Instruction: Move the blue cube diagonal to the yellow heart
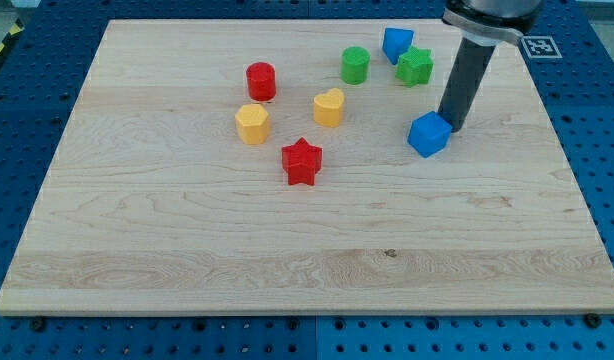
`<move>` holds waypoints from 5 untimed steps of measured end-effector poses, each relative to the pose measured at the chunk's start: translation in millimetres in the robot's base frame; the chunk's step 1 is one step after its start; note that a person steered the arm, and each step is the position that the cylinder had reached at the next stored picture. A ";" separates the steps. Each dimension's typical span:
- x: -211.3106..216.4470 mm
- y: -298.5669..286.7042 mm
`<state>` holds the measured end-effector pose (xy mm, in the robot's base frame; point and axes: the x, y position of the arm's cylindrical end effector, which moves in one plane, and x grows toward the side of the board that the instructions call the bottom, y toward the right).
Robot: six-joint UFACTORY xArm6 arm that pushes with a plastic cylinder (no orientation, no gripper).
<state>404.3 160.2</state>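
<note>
The blue cube [428, 134] lies right of the board's centre. My tip [452, 127] touches or nearly touches its upper right side. The yellow heart [329, 107] lies well to the cube's left and slightly higher in the view. The dark rod rises from the tip toward the view's top right.
A red star [301, 161] lies below the yellow heart, a yellow hexagon [252, 124] to its left, a red cylinder [261, 81] above that. A green cylinder [355, 64], a blue pentagon-like block [395, 44] and a green star [415, 67] sit near the top. The wooden board [287, 260] rests on a blue perforated table.
</note>
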 end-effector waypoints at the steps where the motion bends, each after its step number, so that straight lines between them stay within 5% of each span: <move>1: 5.5 -18.3; 5: 33.6 -48.3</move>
